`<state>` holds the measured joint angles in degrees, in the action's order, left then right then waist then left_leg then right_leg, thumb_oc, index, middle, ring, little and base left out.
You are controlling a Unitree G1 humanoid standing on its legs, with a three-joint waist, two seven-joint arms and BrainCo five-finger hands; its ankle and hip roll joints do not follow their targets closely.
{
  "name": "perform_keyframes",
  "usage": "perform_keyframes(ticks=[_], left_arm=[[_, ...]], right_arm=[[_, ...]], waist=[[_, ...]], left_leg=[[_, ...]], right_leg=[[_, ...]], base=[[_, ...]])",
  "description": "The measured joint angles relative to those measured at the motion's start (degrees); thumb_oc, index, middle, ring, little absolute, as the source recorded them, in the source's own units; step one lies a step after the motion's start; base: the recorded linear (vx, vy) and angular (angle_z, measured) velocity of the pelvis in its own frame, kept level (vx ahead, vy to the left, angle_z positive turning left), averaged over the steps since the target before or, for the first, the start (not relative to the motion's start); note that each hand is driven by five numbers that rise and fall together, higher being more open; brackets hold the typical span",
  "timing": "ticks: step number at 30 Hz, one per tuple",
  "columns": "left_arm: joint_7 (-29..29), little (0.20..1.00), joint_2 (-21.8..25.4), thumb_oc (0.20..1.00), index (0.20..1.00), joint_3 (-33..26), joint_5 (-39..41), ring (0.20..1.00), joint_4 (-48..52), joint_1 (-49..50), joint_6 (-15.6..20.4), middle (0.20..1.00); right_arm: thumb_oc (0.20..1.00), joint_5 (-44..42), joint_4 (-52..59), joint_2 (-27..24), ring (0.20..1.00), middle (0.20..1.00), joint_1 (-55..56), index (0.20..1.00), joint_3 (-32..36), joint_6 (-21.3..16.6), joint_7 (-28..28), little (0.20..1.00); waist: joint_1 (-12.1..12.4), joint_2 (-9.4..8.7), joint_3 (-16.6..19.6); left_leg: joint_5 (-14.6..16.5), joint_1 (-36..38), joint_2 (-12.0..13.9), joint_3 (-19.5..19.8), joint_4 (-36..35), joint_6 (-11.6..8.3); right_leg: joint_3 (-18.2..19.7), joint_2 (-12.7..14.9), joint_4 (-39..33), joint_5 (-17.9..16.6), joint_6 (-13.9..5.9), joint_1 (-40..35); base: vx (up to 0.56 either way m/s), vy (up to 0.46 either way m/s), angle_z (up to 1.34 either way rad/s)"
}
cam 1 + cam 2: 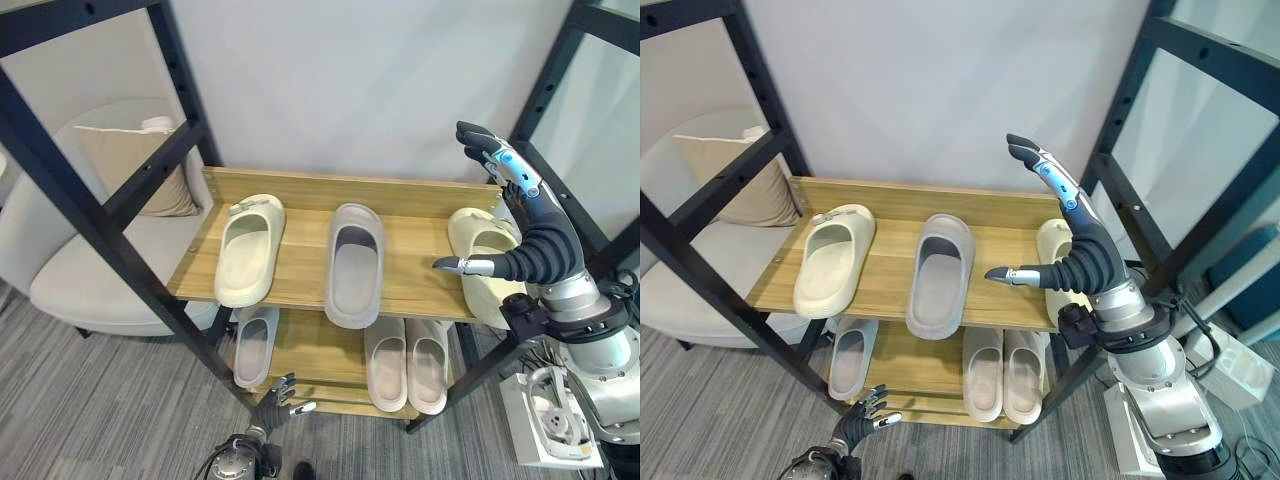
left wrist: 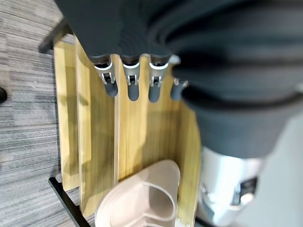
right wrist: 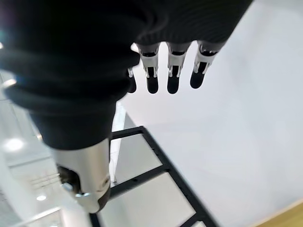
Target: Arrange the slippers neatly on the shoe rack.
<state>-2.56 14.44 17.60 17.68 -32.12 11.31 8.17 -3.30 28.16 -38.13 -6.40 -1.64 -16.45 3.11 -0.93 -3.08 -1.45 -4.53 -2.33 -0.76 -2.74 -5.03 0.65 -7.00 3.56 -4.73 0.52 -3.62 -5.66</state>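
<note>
White wall backs a wooden shoe rack [image 1: 300, 290] with black metal posts, standing on grey carpet [image 1: 110, 400]. On its top shelf lie three slippers, toes toward the wall: a cream slipper [image 1: 248, 248] at the left, a grey slipper [image 1: 354, 263] in the middle with its heel hanging a little over the near edge, and a second cream slipper [image 1: 480, 250] at the right end, partly hidden behind the right hand [image 1: 520, 235]. That hand is raised above the right end of the shelf, fingers [image 3: 173, 71] straight and pointing up toward the wall, thumb stuck out to the left, holding nothing. On the lower shelf a single pale slipper [image 1: 254, 345] lies at the left and a pale pink pair [image 1: 405, 365] lies side by side at the right. The left hand [image 1: 278, 398] hangs low in front of the rack near the carpet, fingers [image 2: 132, 80] relaxed and empty. To the left, behind the posts, stands a white armchair [image 1: 60, 250] with a beige cushion [image 1: 140, 165].
</note>
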Motion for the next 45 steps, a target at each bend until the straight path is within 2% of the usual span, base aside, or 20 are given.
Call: perform_keyframes(ticks=[6,11,14,17,25,29,31,38,45], left_arm=[[-0.5,1.000,1.2,1.000,1.000,-2.7,1.5,1.000,-0.1,3.3,-0.1,1.000],[-1.3,1.000,1.4,1.000,1.000,-2.7,1.4,1.000,-0.1,3.7,-0.2,1.000],[-1.7,1.000,1.0,1.000,1.000,-3.8,1.4,1.000,-0.1,3.6,-0.2,1.000],[-1.8,1.000,0.9,1.000,1.000,-4.3,1.4,1.000,0.0,3.1,-0.2,1.000],[-2.0,1.000,1.2,1.000,1.000,-4.4,1.4,1.000,-0.1,2.7,-0.2,1.000],[-2.2,1.000,2.1,1.000,1.000,-4.3,1.4,1.000,-0.1,3.8,-0.2,1.000],[-2.3,1.000,2.3,1.000,1.000,-4.2,1.4,1.000,-0.1,3.5,-0.2,1.000],[-2.3,1.000,2.5,1.000,1.000,-4.2,1.4,1.000,-0.1,2.2,-0.2,1.000],[-2.1,1.000,2.1,1.000,1.000,-4.4,1.4,1.000,-0.1,1.9,-0.2,1.000]], right_arm=[[1.000,1.1,-7.7,-0.2,1.000,1.000,1.9,1.000,1.2,2.0,0.5,1.000],[1.000,1.1,-9.4,0.3,1.000,1.000,5.1,1.000,1.7,2.9,-0.1,1.000],[1.000,1.1,-10.0,3.0,1.000,1.000,5.4,1.000,1.5,3.2,-0.7,1.000],[1.000,1.3,-11.3,3.7,1.000,1.000,5.4,1.000,-0.8,3.3,-1.2,1.000],[1.000,4.2,-21.5,3.9,1.000,1.000,5.1,1.000,-2.3,5.4,-1.3,1.000],[1.000,6.3,-25.8,1.8,1.000,1.000,1.1,1.000,-2.6,5.8,-0.7,1.000],[1.000,7.5,-28.4,-0.9,1.000,1.000,-1.4,1.000,-4.0,5.9,-0.3,1.000],[1.000,9.3,-28.8,1.4,1.000,1.000,-4.1,1.000,-5.1,6.9,2.0,1.000],[1.000,11.2,-22.9,1.4,1.000,1.000,-2.5,1.000,-1.4,7.0,3.1,1.000]], waist=[[1.4,-1.24,-1.0],[2.6,-1.09,-1.7],[2.8,-1.07,-2.1],[3.1,-0.98,-2.3],[4.8,-1.71,-2.9],[6.0,-1.92,-3.0],[6.0,-1.83,-3.0],[7.9,-2.06,-3.3],[7.5,-2.04,-3.3]], left_leg=[[0.0,-0.7,-0.8,1.9,0.0,0.01],[0.0,-1.3,-1.5,2.5,0.0,0.16],[0.0,-1.4,-1.5,2.5,0.0,0.17],[0.0,-1.5,-1.6,2.8,0.0,0.19],[-0.1,-1.8,-1.8,4.1,0.0,0.27],[-0.2,-2.1,-2.3,4.7,0.0,0.30],[-0.2,-2.4,-2.5,5.3,0.0,0.31],[-0.7,-2.6,-2.7,5.7,0.0,0.89],[-0.9,-2.4,-2.7,5.9,0.1,0.90]], right_leg=[[-1.9,0.7,0.0,0.4,-0.55,0.0],[-2.5,1.2,0.0,0.6,-0.83,0.1],[-2.6,1.2,0.0,0.6,-0.84,0.1],[-2.8,1.2,0.0,0.6,-0.84,0.1],[-4.2,1.2,0.0,0.8,-0.88,0.0],[-4.7,1.5,0.0,1.0,-1.02,0.0],[-5.5,1.7,0.0,1.0,-1.13,0.2],[-5.7,1.7,0.0,1.1,-1.16,0.1],[-5.8,1.7,0.0,1.1,-1.16,-0.1]], base=[[0.02,0.029,0.16],[0.03,0.043,0.08],[0.02,0.033,0.01],[0.02,0.040,0.04],[0.02,0.013,0.08],[0.02,0.007,0.07],[0.01,0.002,0.16],[0.01,0.001,0.03],[0.00,-0.001,0.00]])
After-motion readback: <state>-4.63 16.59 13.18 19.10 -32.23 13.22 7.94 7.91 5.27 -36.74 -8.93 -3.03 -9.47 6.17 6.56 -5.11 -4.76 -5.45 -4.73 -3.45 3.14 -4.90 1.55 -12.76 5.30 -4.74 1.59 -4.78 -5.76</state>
